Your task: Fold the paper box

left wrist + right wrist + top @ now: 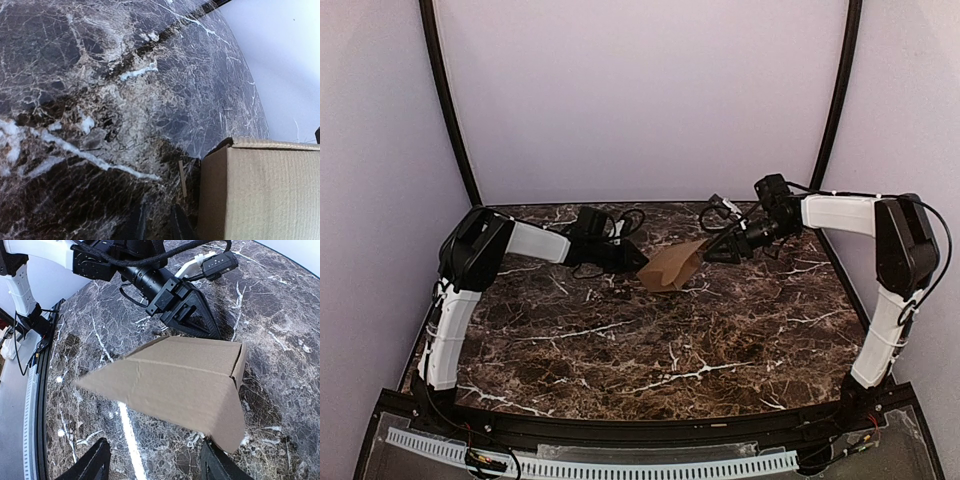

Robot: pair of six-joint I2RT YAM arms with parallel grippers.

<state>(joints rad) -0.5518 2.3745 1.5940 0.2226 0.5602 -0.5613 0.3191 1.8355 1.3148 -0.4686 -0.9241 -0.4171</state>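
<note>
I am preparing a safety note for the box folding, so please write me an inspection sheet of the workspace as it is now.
surface: dark veined marble table, no spill seen
job's things: paper box, plain brown, tilted, mid-table between both grippers
clutter: nothing seen
grippers: left gripper fingers close together beside the box, grip unclear; right gripper open, box just ahead of it
cables: black cables looped at both wrists
surroundings: pale walls, black frame posts
</note>
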